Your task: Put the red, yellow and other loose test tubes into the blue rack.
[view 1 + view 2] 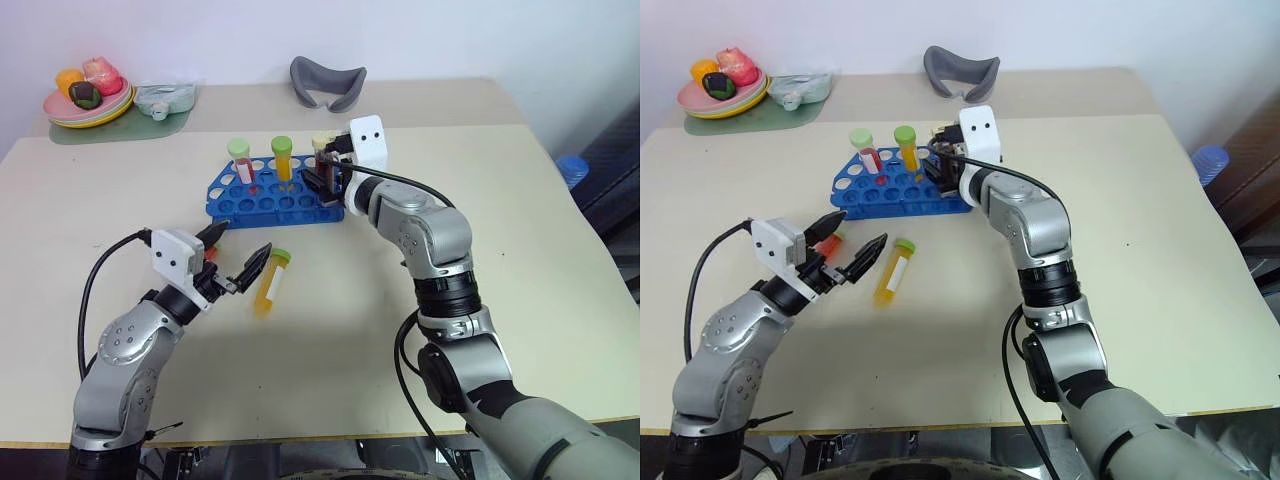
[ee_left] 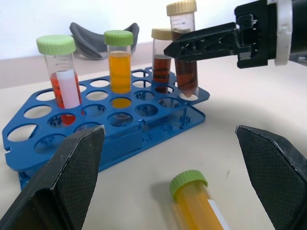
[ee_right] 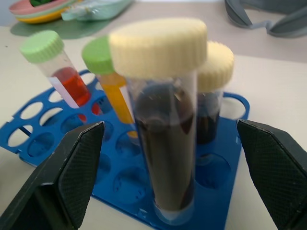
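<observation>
Blue rack (image 1: pixel 272 196) standing mid-worktop, holding four upright tubes: red-filled with green cap (image 1: pixel 241 160), orange-filled with green cap (image 1: pixel 283 157), and two dark brown with cream caps (image 2: pixel 181 48) at the right-hand corner. Most holes vacant.

Loose yellow tube (image 1: pixel 271 279), green-capped, lying on its side on the worktop (image 1: pixel 520 240) near the front edge of the rack, well apart from it. Small red item partly hidden behind the left gripper; identity not determinable.

Right gripper (image 1: pixel 326 166) at the rack's right corner, jaws spread wide either side of the nearer brown tube without contact; tube not fully seated in its hole, but judged released. Left gripper (image 1: pixel 238 262) hovering just beside the yellow tube's cap, jaws fully apart, nothing grasped.

Step in hand, by judgement: brown tube placement not yet complete; pick-up of the yellow tube pending. Next move calls for lowering the left gripper over the tube body, clamping across its width, then tilting upright for a vacant front hole. Risk noted: round tube liable to roll if nudged.

Clearance: open worktop around the loose tube and along the rack's front; rack's right corner crowded by the right arm. Plate of fruit models (image 1: pixel 88 95), pale green item (image 1: pixel 164 99) and grey curved object (image 1: pixel 327 82) at the far edge, well clear.
</observation>
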Robot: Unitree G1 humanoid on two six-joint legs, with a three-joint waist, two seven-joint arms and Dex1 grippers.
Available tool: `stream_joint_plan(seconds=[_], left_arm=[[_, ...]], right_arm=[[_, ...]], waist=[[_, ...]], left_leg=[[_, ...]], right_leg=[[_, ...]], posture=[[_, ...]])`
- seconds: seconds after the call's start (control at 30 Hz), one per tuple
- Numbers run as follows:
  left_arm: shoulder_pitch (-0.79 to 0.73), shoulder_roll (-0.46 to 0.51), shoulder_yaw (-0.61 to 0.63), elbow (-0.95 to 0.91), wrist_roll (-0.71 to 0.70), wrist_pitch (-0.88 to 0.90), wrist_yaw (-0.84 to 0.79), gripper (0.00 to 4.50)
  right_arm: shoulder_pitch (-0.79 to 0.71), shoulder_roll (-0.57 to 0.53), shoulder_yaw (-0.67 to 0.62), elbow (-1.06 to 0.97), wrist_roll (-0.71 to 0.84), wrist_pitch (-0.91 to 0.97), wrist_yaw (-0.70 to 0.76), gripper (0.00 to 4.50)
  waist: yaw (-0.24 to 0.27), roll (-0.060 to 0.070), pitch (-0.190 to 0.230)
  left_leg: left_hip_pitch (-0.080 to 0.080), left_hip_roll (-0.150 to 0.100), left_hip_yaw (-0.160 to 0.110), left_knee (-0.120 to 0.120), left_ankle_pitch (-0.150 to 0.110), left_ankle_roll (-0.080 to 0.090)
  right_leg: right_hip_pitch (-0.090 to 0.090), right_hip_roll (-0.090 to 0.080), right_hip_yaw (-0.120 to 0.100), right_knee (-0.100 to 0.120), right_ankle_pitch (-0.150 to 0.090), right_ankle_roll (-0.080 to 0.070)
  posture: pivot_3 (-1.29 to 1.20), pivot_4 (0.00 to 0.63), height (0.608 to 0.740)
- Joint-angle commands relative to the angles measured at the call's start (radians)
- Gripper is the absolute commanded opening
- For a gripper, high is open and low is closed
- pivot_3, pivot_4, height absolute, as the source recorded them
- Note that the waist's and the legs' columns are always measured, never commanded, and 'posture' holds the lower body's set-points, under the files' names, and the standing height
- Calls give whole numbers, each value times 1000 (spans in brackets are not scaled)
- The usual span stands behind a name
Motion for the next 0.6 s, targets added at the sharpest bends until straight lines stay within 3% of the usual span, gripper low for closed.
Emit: stream_joint_plan(seconds=[0.03, 0.1, 0.2, 0.53, 0.57, 0.6], left_arm=[[6, 1, -5, -15, 7, -38, -12, 4500], [9, -1, -9, -5, 12, -50, -18, 4500], [15, -4, -11, 6, 16, -67, -25, 4500], [29, -8, -13, 29, 25, -103, -37, 4500], [29, -7, -14, 29, 26, -104, -37, 4500], [29, -7, -14, 29, 26, -104, -36, 4500]], right_arm=[[-37, -3, -8, -40, 8, 3, -2, 4474], [-35, -4, -7, -41, 7, 5, -3, 4240], [-33, -7, 0, -47, 1, 6, -3, 3192], [-33, 0, -2, -54, 6, 11, -10, 3192], [-33, 1, -2, -53, 7, 11, -11, 2616], [-33, 1, -2, -53, 5, 11, -12, 2337]], waist=[[0, 0, 0], [0, 0, 0], [0, 0, 0], [0, 0, 0], [0, 0, 0], [0, 0, 0]], left_leg=[[0, 0, 0, 0, 0, 0], [0, 0, 0, 0, 0, 0], [0, 0, 0, 0, 0, 0], [0, 0, 0, 0, 0, 0], [0, 0, 0, 0, 0, 0], [0, 0, 0, 0, 0, 0]], right_leg=[[0, 0, 0, 0, 0, 0], [0, 0, 0, 0, 0, 0], [0, 0, 0, 0, 0, 0], [0, 0, 0, 0, 0, 0], [0, 0, 0, 0, 0, 0], [0, 0, 0, 0, 0, 0]], posture=[[0, 150, 740], [0, 150, 740], [0, 150, 740], [0, 150, 740], [0, 150, 740], [0, 150, 740]])
